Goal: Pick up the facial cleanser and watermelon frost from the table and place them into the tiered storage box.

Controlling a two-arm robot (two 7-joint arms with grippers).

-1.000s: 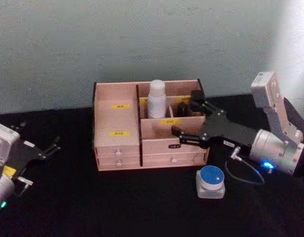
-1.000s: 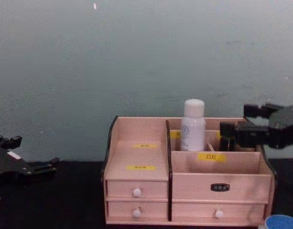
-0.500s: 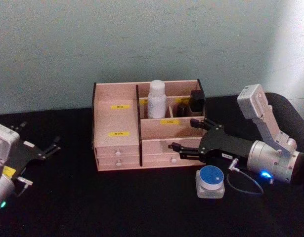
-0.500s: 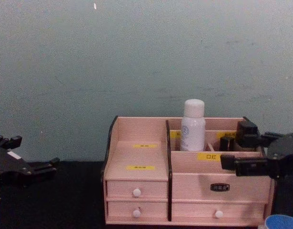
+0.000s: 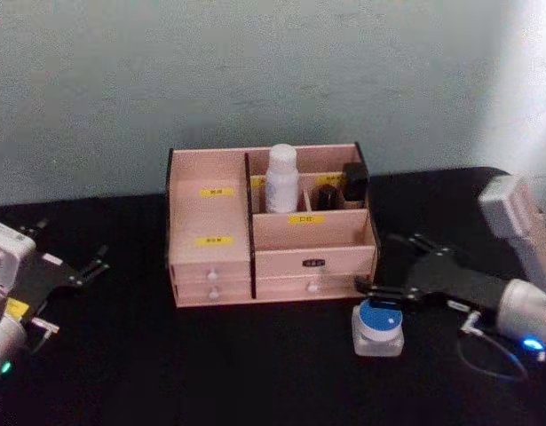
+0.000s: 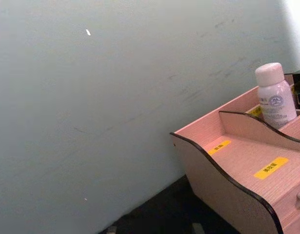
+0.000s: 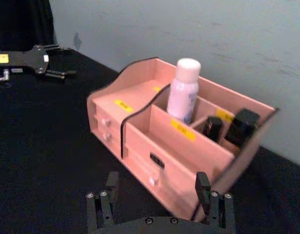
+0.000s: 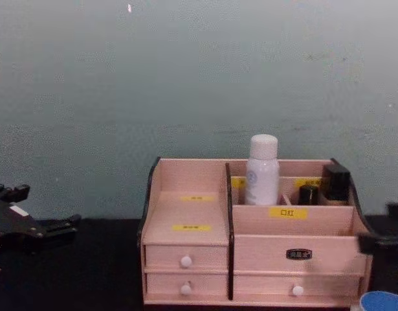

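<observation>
The tiered storage box (image 5: 210, 217) stands at the back middle of the black table, also seen in the chest view (image 8: 192, 214) and the right wrist view (image 7: 140, 126). A white bottle (image 5: 281, 177) stands upright in its rear compartment. A black container (image 5: 354, 181) stands upright in the rear right compartment. I cannot read which of these is the facial cleanser or the watermelon frost. My right gripper (image 5: 385, 264) is open and empty, low over the table just right of the box front and clear of it. My left gripper (image 5: 73, 244) rests open at the far left.
A blue-lidded clear jar (image 5: 379, 327) sits on the table right in front of the right gripper. A smaller dark item (image 5: 328, 195) stands beside the black container. The wall runs close behind the box. Bare table lies left and in front.
My right gripper has let go of the black container in the rear right compartment and drawn back down and to the right, away from the box. The left arm has not moved.
</observation>
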